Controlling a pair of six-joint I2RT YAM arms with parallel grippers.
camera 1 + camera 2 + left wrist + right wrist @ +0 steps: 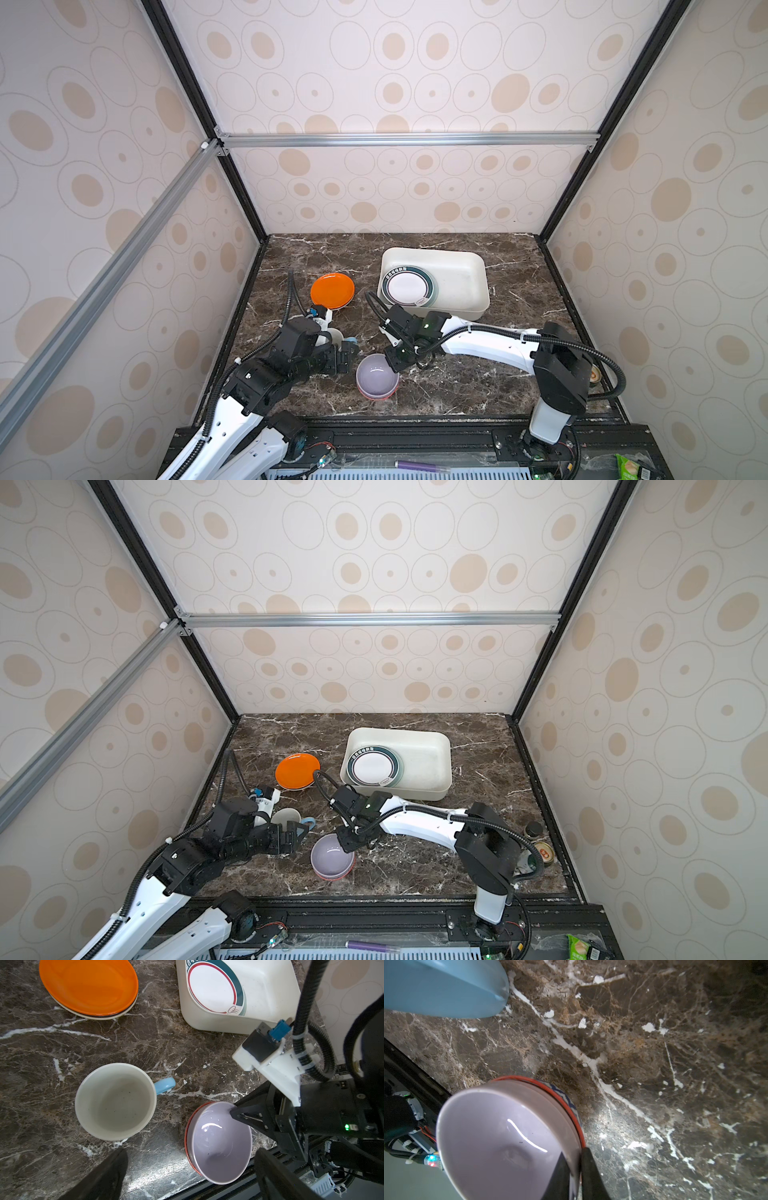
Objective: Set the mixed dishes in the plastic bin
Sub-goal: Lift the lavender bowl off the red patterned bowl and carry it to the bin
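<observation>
Lilac bowl (376, 380): at 6 o'clock on the table (478, 386), nested in the patterned bowl (572, 1103).
Right claw (574, 1155): pinched onto the bowls' rim at 1 o'clock, one finger inside, one outside.
Left claw (347, 356): spread wide and empty, beside the blue mug (115, 1101).
Done: one ringed plate (409, 287) lies in the plastic bin (482, 266) at 1 o'clock.
Left: both bowls, the mug, and the orange plate (332, 290) stack at 10 o'clock.
Pointing: bowls upright and round, with no long axis; mug handle towards 3 o'clock; bin runs 9 to 3.
</observation>
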